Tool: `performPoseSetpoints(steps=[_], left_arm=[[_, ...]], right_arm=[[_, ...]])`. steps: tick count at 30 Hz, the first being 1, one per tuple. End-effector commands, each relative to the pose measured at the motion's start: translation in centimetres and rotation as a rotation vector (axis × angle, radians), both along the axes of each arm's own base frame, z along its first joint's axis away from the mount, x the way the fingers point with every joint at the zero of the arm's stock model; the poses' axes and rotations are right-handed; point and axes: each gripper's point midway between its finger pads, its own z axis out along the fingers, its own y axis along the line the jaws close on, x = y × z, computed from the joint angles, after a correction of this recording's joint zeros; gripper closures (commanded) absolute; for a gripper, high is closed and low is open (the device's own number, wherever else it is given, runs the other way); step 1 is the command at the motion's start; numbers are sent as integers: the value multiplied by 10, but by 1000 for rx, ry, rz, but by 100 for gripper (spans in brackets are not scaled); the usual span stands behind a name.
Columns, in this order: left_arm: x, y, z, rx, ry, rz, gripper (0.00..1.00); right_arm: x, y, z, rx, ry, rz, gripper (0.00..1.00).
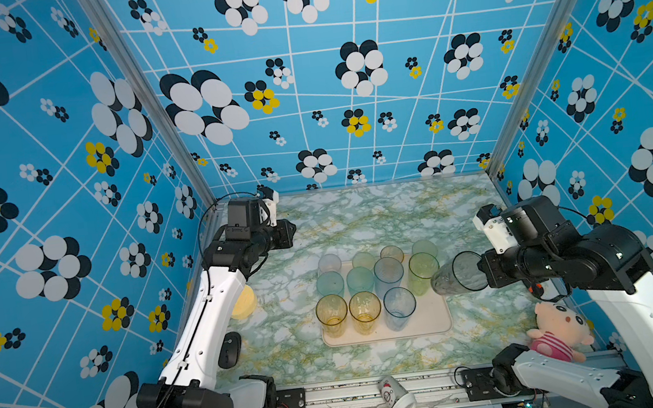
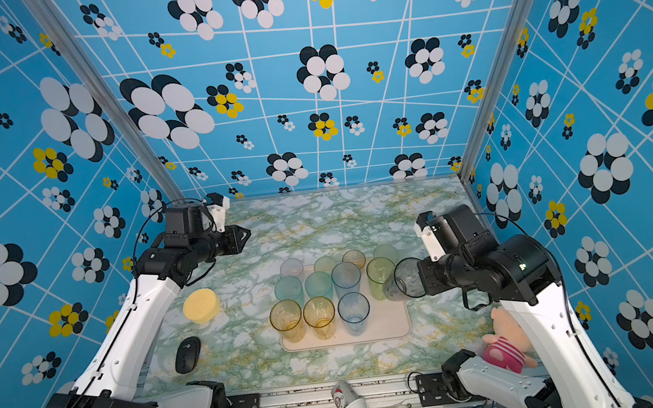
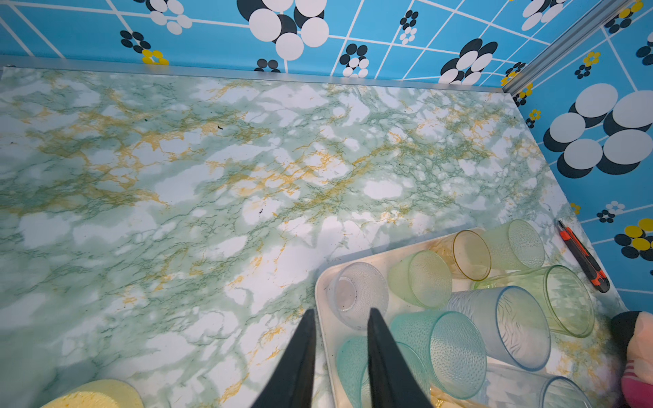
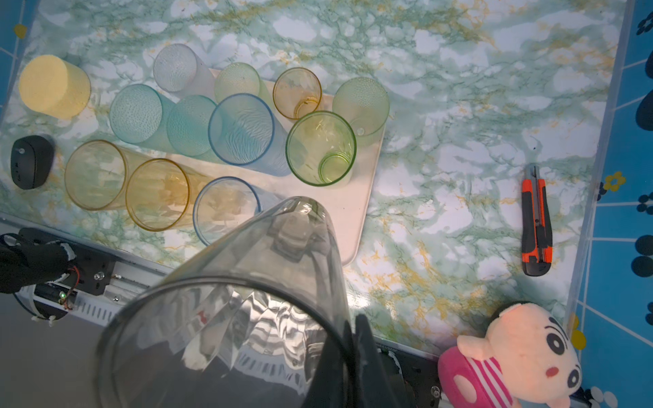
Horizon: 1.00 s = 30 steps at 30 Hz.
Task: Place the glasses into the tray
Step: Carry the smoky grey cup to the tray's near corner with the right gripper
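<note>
Smoky grey glass [image 4: 247, 300] hangs tilted over the right edge of the cream-pink tray [image 1: 430, 319], mouth turned back toward the arm, its rim pinched by the closed right fingers [image 4: 364, 353]. Its base is clear of the tray.

Eleven more glasses [image 1: 389, 273] stand upright in the tray in three rows. Two amber and one blue are nearest the robot, two teal, a tall blue and a tall green stand behind them, and four short ones line the far edge. The tray lies mid-way across the green-marbled surface [image 1: 360, 218].

At the far left, the left fingers [image 3: 300, 353] hover slightly parted and empty above the surface, clear of the tray.

Left of the tray sit a pale-yellow round dish [image 2: 201, 305] and a black mouse [image 2: 188, 354]. An orange-and-black box cutter [image 4: 537, 220] lies to the right by the wall. A plush doll [image 1: 559, 331] rests at the front right beside the right arm, and a white paper cup [image 1: 397, 398] lies on its side on the front rail.
</note>
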Motion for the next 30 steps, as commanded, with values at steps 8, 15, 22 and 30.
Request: performPoseSetpoints(steps=[8,15,22,30], left_arm=[[-3,6,3,6,15,22,72],[-4,8,-1,11,26,28,72],[-5,9,-5,15,35,28,72],[-6,13,-10,25,47,33,71]], right_arm=[[-25,-6,-37,-31,191,-62,98],[-16,2,-61,-57,211,-108,98],[-3,16,-84,-70,220,-133,98],[6,22,-108,-57,226,-181,98]])
